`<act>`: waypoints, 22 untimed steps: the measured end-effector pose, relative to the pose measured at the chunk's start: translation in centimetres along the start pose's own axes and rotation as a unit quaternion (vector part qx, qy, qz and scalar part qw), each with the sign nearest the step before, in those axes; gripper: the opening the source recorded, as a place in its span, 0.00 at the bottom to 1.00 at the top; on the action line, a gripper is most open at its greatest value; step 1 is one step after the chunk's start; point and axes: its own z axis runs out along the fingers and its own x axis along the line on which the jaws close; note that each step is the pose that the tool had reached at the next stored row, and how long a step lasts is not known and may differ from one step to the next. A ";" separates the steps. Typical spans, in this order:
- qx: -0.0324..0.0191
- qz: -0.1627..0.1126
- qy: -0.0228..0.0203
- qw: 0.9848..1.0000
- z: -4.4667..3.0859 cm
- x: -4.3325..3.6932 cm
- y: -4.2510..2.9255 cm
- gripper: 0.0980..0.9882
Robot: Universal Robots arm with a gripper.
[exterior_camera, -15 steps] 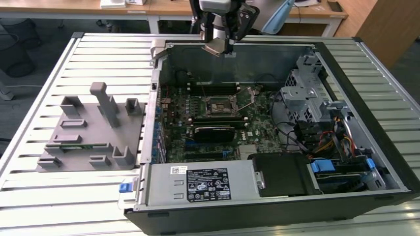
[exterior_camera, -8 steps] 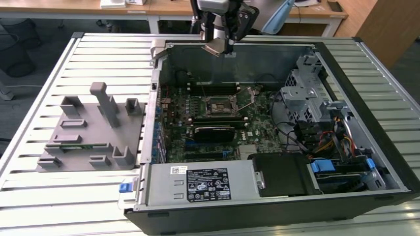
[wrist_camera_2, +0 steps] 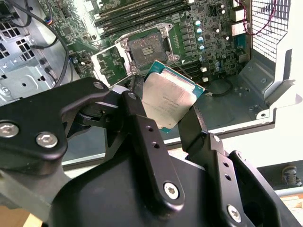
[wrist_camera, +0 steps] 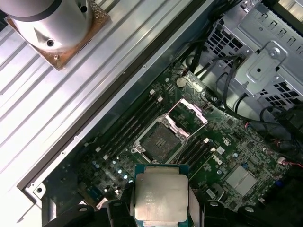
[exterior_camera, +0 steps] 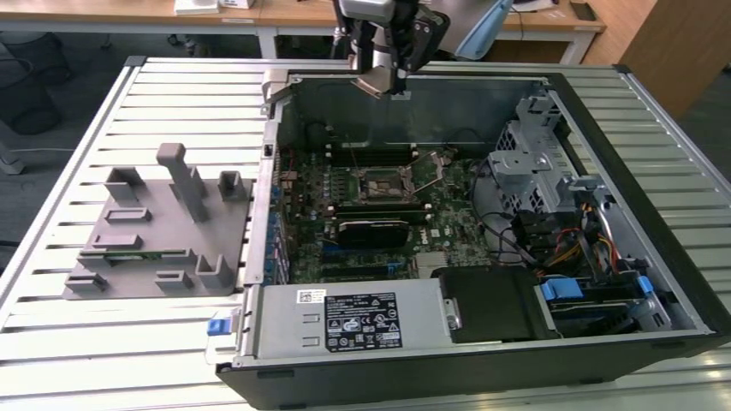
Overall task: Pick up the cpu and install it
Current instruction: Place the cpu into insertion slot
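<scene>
The cpu point(wrist_camera_2: 168, 100) is a flat square chip with a silvery top and a thin green rim. My gripper point(wrist_camera_2: 164, 107) is shut on it, one black finger on each opposite edge. In the exterior view the gripper point(exterior_camera: 383, 79) holds the cpu point(exterior_camera: 371, 85) in the air over the far wall of the open computer case. The black motherboard socket point(exterior_camera: 383, 181) lies below and nearer, with its metal frame flipped open. In the first wrist view the cpu point(wrist_camera: 161, 196) sits off to one side of the socket point(wrist_camera: 158, 139), well above the board.
The open case point(exterior_camera: 639, 282) lies on a slatted metal table point(exterior_camera: 68, 342). Memory sticks point(exterior_camera: 371, 155), a black cooler point(exterior_camera: 371, 233), a drive cage point(exterior_camera: 531, 167) and cables point(exterior_camera: 571, 248) surround the socket. Grey fixture blocks point(exterior_camera: 160, 231) stand at the exterior view's left.
</scene>
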 end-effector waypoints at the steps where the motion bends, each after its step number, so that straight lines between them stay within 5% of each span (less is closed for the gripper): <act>1: 0.000 0.003 0.000 1.000 0.00 0.00 0.00 0.50; 16: -0.001 0.042 -0.003 0.999 0.02 0.05 0.05 0.50; 22: -0.001 0.076 -0.005 0.997 0.07 0.13 0.11 0.50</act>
